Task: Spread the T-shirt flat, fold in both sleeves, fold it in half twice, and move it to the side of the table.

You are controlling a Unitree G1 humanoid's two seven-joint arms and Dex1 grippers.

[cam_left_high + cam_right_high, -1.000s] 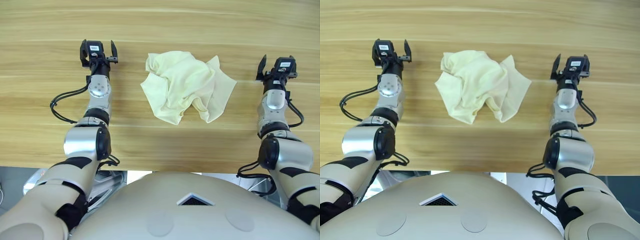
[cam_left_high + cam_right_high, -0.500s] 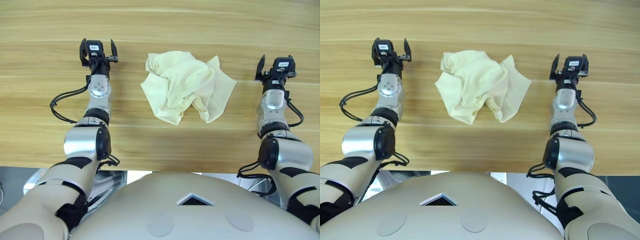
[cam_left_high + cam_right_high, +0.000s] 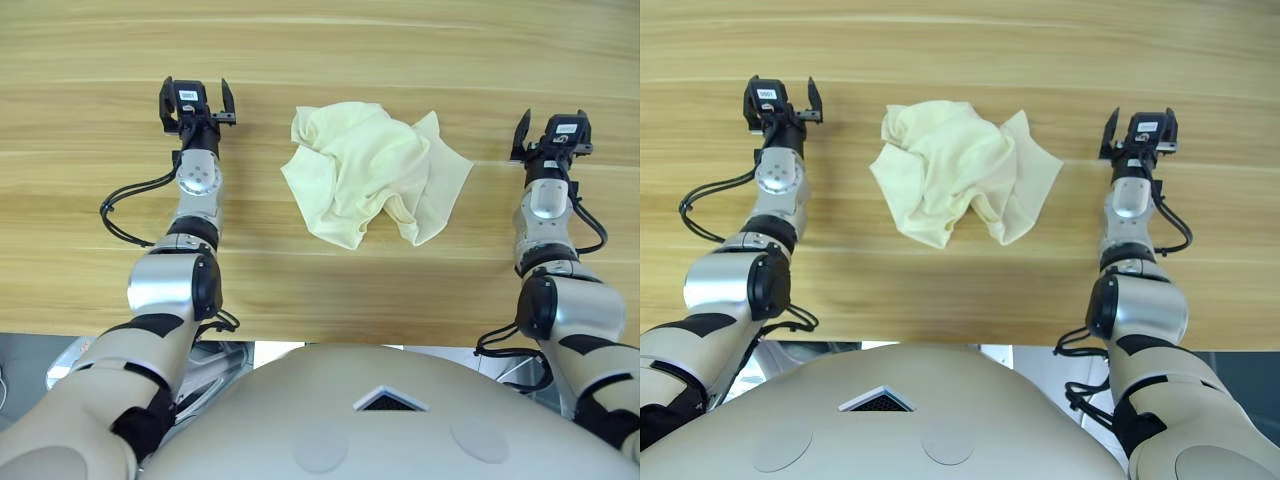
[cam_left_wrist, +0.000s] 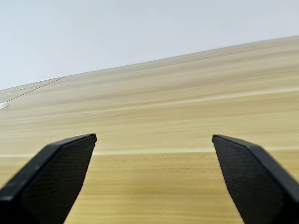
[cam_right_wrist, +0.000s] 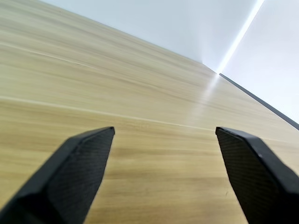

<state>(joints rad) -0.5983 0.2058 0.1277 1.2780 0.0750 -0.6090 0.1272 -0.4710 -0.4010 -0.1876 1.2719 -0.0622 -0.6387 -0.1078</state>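
A pale yellow T-shirt lies crumpled in a heap at the middle of the wooden table. My left gripper rests over the table to the left of the T-shirt, open, with nothing between its fingers. To the right of the T-shirt my right gripper is also open and holds nothing; its black fingertips frame bare wood. Neither gripper touches the cloth.
Bare light wood stretches beyond both grippers to the table's far edge, with a pale wall behind. The table's near edge runs beneath the arms.
The right gripper has not moved. The left arm and the T-shirt have not moved.
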